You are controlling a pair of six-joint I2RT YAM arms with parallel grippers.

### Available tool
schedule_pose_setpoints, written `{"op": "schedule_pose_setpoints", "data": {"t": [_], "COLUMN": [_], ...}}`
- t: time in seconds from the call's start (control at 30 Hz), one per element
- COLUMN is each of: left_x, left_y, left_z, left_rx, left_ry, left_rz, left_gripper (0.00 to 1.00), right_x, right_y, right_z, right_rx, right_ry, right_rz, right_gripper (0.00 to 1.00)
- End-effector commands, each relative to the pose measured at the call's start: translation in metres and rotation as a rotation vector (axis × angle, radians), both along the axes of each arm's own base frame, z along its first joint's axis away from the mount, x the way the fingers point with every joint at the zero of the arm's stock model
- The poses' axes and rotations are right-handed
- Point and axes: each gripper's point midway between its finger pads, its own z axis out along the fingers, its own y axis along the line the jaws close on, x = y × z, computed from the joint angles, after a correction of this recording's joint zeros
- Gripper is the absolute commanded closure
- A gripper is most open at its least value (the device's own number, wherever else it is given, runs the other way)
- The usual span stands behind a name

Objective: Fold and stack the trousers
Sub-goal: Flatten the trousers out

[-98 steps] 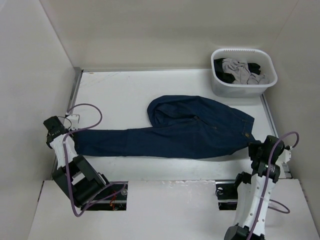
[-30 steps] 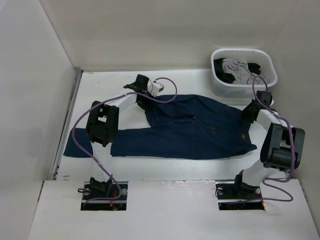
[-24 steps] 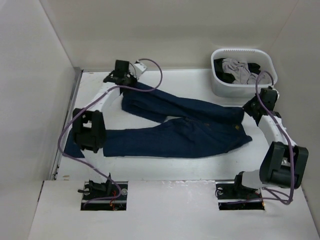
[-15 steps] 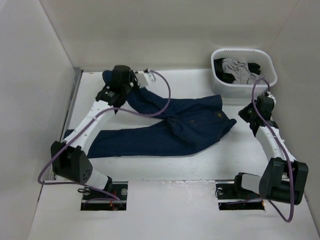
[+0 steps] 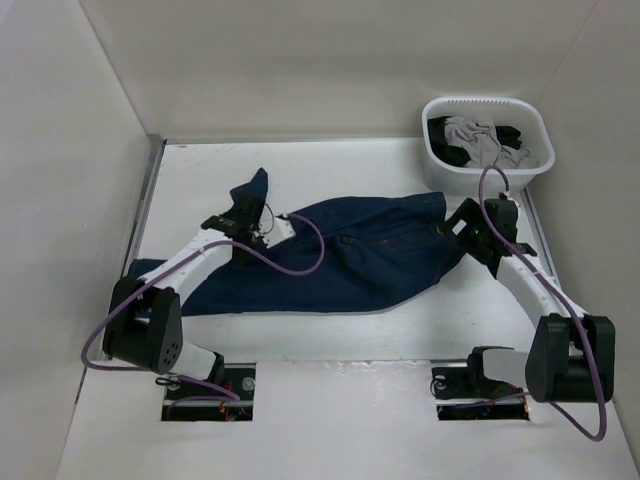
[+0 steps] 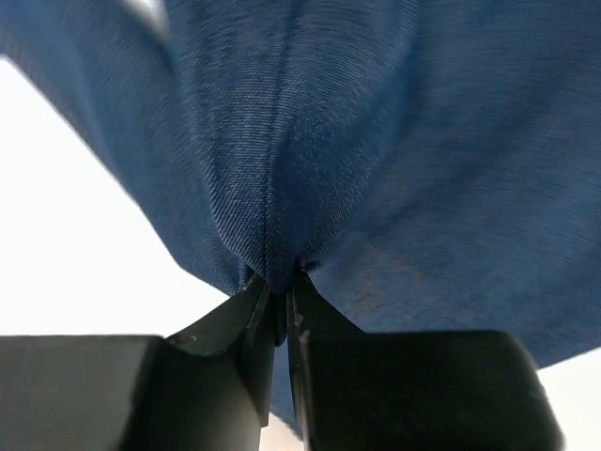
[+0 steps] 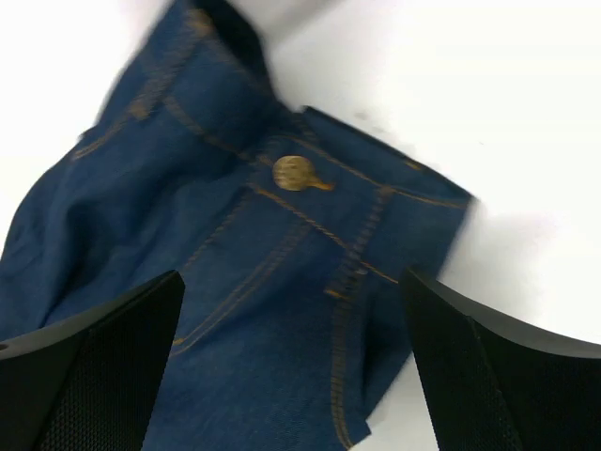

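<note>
The dark navy trousers (image 5: 380,255) lie spread over the middle of the table, with one leg (image 5: 200,285) stretched toward the left near side. My left gripper (image 5: 243,216) is shut on a fold of the other leg, and the cloth rises to a peak (image 5: 258,185) just behind it. Seen from the left wrist, the jaws pinch a denim ridge (image 6: 280,235) at the left gripper (image 6: 280,284). My right gripper (image 5: 463,222) hovers open over the waistband at the trousers' right end. Its wide fingers (image 7: 103,366) frame the brass button (image 7: 294,173), the right gripper (image 7: 291,282) holding nothing.
A white basket (image 5: 470,180) with grey and black clothes stands at the back right corner. White walls close the table on the left, back and right. The left arm's purple cable (image 5: 300,262) loops over the denim.
My left gripper pulled the leg from the middle toward the left. My right gripper opened, let go of the waistband, and shifted left.
</note>
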Motion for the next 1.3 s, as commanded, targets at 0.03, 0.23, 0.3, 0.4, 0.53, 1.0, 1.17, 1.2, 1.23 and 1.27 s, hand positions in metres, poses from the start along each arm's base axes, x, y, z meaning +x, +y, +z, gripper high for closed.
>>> {"op": "schedule_pose_setpoints", "data": {"t": [0.03, 0.23, 0.3, 0.4, 0.53, 1.0, 1.17, 1.2, 1.23, 1.27], "left_x": [0.040, 0.111, 0.134, 0.161, 0.174, -0.034, -0.015, 0.010, 0.039, 0.069], "left_y": [0.016, 0.027, 0.030, 0.039, 0.055, -0.043, -0.036, -0.030, -0.021, -0.009], "left_z": [0.036, 0.079, 0.089, 0.098, 0.102, 0.018, 0.052, 0.070, 0.088, 0.108], "left_rx": [-0.118, -0.195, -0.205, -0.206, -0.188, -0.167, -0.334, -0.402, -0.478, -0.558], "left_ry": [-0.161, -0.281, -0.300, -0.318, -0.315, 0.361, 0.317, 0.237, 0.147, 0.052], "left_rz": [0.217, 0.317, 0.340, 0.379, 0.419, -0.004, 0.099, 0.159, 0.234, 0.314], "left_gripper": [0.96, 0.96, 0.96, 0.96, 0.96, 0.68, 0.46, 0.45, 0.44, 0.42], "right_x": [-0.022, -0.017, -0.006, 0.004, -0.040, -0.152, -0.105, -0.089, -0.073, -0.058], "right_y": [-0.019, -0.019, -0.014, -0.006, -0.046, -0.090, -0.076, -0.064, -0.050, -0.036], "right_z": [-0.012, -0.044, -0.057, -0.066, -0.041, 0.020, 0.082, 0.092, 0.101, 0.108], "right_rx": [0.030, 0.073, 0.095, 0.144, 0.181, 0.150, -0.091, -0.160, -0.225, -0.282], "right_ry": [0.013, 0.067, 0.094, 0.102, 0.008, -0.089, -0.164, -0.171, -0.179, -0.189], "right_rz": [-0.189, -0.239, -0.232, -0.207, -0.420, -0.774, -0.534, -0.437, -0.350, -0.282], "right_gripper": [0.00, 0.00, 0.00, 0.48, 1.00, 0.00, 0.00, 0.00, 0.00, 0.00]}}
